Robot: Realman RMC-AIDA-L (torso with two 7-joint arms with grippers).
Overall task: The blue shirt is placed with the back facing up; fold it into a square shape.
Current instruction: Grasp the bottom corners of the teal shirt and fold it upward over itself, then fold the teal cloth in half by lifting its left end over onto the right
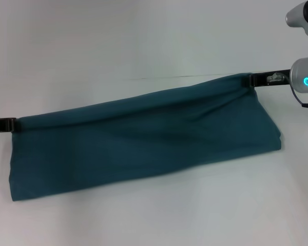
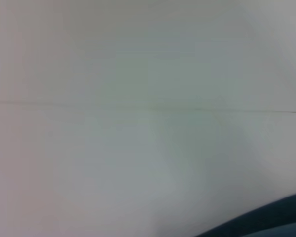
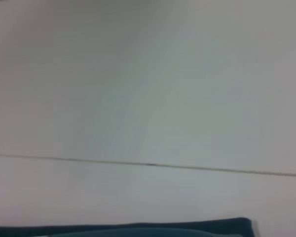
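The blue shirt [image 1: 143, 141] is a plain dark teal-blue with no print showing — only darker shading along its folds. The table [image 1: 118, 46] is plain white. Both grippers are black — the left gripper [image 1: 13, 124], the right gripper [image 1: 252, 80].

The blue shirt [image 1: 143, 143] is soft matt cloth, gently creased; beneath it the white table [image 1: 143, 41] looks smooth, faintly sheened.

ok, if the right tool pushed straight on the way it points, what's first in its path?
The blue shirt. The right tool points inward at the shirt's raised upper corner and already meets its fold there. Beyond, probably just more cloth.
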